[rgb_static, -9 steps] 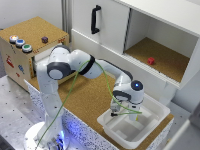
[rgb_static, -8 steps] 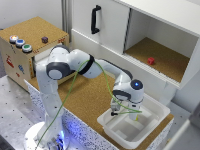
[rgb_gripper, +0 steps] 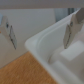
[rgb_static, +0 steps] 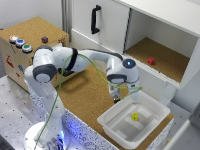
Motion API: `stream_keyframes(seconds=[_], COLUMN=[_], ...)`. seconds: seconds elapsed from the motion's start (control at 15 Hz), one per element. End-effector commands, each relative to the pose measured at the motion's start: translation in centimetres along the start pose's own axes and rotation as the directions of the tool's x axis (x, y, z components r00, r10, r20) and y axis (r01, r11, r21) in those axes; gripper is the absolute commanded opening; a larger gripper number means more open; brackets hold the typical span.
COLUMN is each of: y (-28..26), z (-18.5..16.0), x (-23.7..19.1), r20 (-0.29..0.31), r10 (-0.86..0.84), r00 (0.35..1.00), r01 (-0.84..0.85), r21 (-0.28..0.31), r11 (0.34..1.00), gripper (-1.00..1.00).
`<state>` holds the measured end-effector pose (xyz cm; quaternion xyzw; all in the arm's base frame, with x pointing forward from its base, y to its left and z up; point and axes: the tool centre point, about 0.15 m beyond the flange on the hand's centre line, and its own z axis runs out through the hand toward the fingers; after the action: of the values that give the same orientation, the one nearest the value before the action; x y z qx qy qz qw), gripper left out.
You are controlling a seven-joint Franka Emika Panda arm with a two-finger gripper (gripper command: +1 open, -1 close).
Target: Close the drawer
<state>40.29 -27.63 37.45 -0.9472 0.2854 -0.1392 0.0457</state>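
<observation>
Your arm has risen since a moment ago: your claw (rgb_static: pixel 119 98) is hanging wide open and empty over the tub (rgb_static: pixel 134 120), while the drawer (rgb_static: pixel 12 65) is waiting at nine o'clock, untouched.

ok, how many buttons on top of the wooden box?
3, in a row along the box's front top edge, toward the exterior view's left: one, a blue one, a green one. The robot arm may hide more.

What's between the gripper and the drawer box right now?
In the exterior view, bare cork surface and the robot's own arm lie between the gripper, at the white tub, and the drawer box.
</observation>
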Motion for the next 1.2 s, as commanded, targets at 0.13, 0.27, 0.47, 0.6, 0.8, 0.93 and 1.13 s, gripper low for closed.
stream_keyframes(seconds=[0.13,0.27,0.47,0.6,0.8,0.93,1.13], y=[-9.1,-11.9,-14.8,-15.6,-17.5,-18.4,-18.4], z=[2.1,1.5,0.9,0.9,2.8,3.3,3.3], x=[-8.2,-9.8,-12.4,-13.7,-16.1,-17.2,-17.2], r20=[0.079,0.089,0.107,0.106,0.111,0.101,0.101], r10=[-0.221,-0.287,-0.338,-0.377,-0.49,-0.527,-0.527], r00=[0.972,0.954,0.935,0.92,0.864,0.844,0.844], r01=[0.225,0.293,0.344,0.379,0.487,0.524,0.524], r21=[-0.047,-0.065,-0.04,-0.003,0.059,0.06,0.06], r11=[0.973,0.954,0.938,0.925,0.872,0.85,0.85], gripper=[1.0,1.0,1.0,1.0,1.0,1.0,1.0])
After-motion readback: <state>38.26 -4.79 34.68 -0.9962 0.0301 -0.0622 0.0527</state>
